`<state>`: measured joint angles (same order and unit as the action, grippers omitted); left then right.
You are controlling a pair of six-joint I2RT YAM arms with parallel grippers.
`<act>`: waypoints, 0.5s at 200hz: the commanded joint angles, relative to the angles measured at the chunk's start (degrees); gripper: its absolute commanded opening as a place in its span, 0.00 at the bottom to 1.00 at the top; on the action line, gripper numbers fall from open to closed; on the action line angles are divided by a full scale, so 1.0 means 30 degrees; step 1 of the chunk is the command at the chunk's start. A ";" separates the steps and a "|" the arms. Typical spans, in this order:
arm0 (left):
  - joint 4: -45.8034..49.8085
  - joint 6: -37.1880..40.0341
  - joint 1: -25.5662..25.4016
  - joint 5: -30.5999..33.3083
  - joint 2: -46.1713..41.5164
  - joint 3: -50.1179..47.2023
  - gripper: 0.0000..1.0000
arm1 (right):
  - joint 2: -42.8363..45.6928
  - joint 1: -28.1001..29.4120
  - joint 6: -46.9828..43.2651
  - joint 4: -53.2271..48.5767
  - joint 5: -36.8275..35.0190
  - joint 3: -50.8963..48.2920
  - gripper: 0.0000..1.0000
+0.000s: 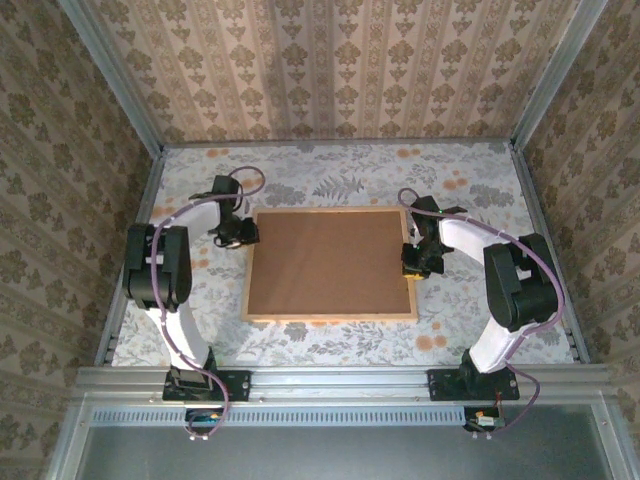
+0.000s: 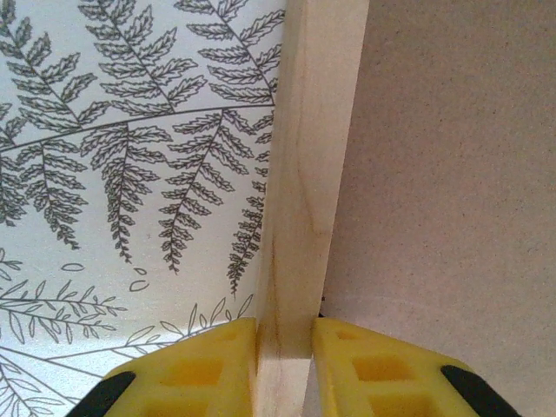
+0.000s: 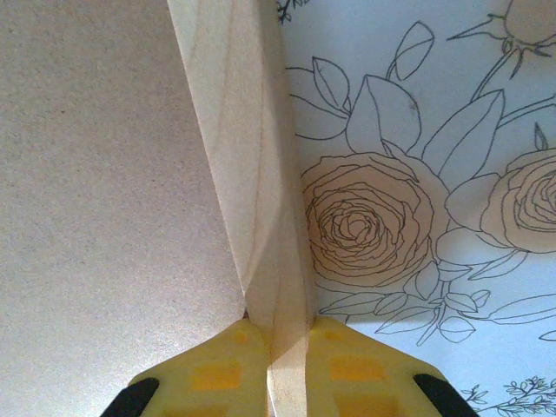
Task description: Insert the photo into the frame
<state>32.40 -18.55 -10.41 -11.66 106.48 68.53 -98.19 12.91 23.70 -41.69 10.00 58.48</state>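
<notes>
On the middle of the table, the frame lies flat with its back facing up, so the brown board set inside the pale wooden edging shows. Its long sides run left to right, and the flower-patterned cloth spreads out around it on every side.

The left gripper sits at the frame's left side, near the far corner. From the left wrist, its yellow fingers are pressed against both faces of the wooden strip, one on the cloth side and one on the board side, clamping it.

The right gripper sits at the frame's right side, about halfway along it. From the right wrist, its yellow fingers likewise pinch the wooden strip between them, with the board to one side and printed roses on the other.
</notes>
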 commanded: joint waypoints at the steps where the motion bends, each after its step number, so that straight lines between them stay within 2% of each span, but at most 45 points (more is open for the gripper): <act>1: 0.1259 0.0703 -0.0870 -0.0072 0.1476 -0.0263 0.24 | -0.0781 0.0213 0.0014 0.0245 -0.0900 0.0239 0.12; 100: 0.2915 0.1377 -0.2273 0.0631 0.3426 0.1320 0.27 | -0.1085 0.0502 -0.0008 0.0275 -0.0902 0.0424 0.11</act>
<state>38.24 -16.23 -13.19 -6.81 109.89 74.00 -98.70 13.45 23.68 -42.46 9.23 59.22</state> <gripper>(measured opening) 0.264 0.113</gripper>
